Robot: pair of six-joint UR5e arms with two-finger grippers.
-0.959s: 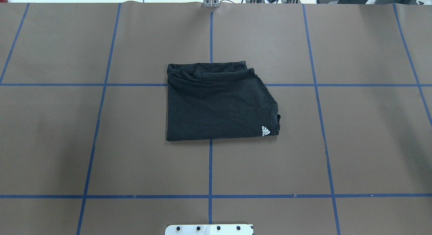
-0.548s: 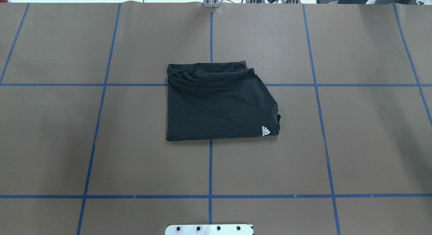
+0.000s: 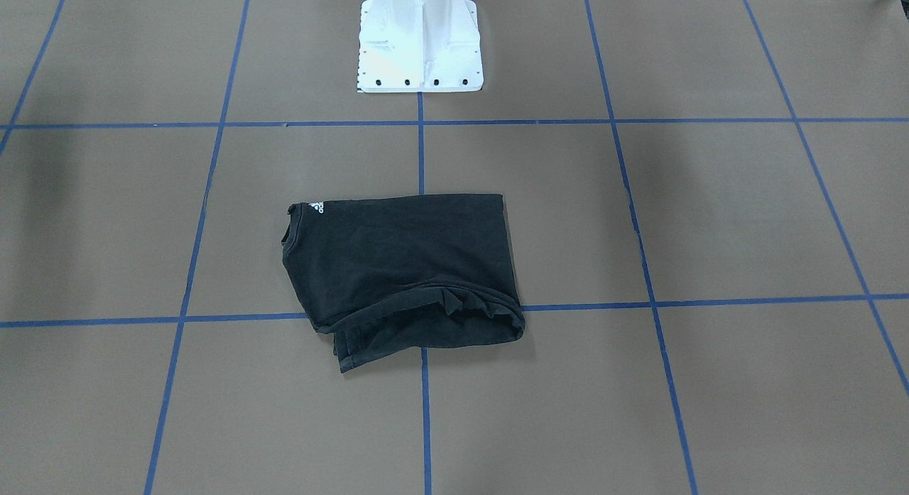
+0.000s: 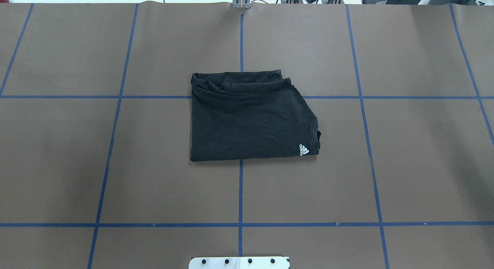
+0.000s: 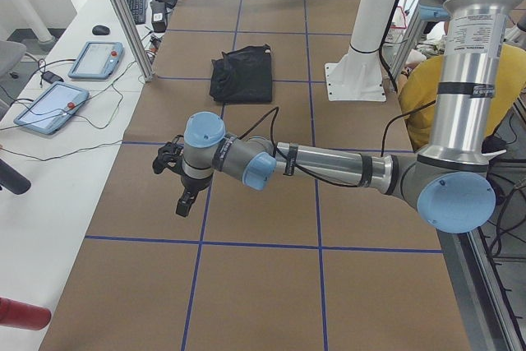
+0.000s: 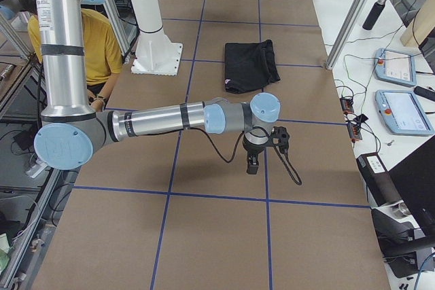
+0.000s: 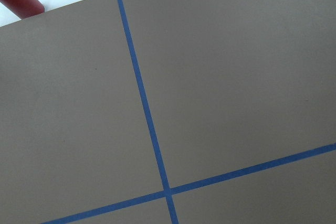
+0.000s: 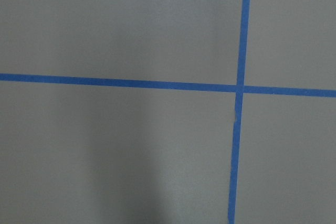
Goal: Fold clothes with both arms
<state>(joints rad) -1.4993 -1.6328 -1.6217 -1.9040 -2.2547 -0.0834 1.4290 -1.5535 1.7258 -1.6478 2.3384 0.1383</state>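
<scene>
Black T-shirt [image 4: 247, 118] lies folded; both left end effector [image 5: 185, 203] and right end effector [image 6: 253, 163] gape.

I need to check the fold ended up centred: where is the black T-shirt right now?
In the overhead view the folded T-shirt lies mid-table, straddling the central blue tape line, ahead of the white pedestal base.
</scene>
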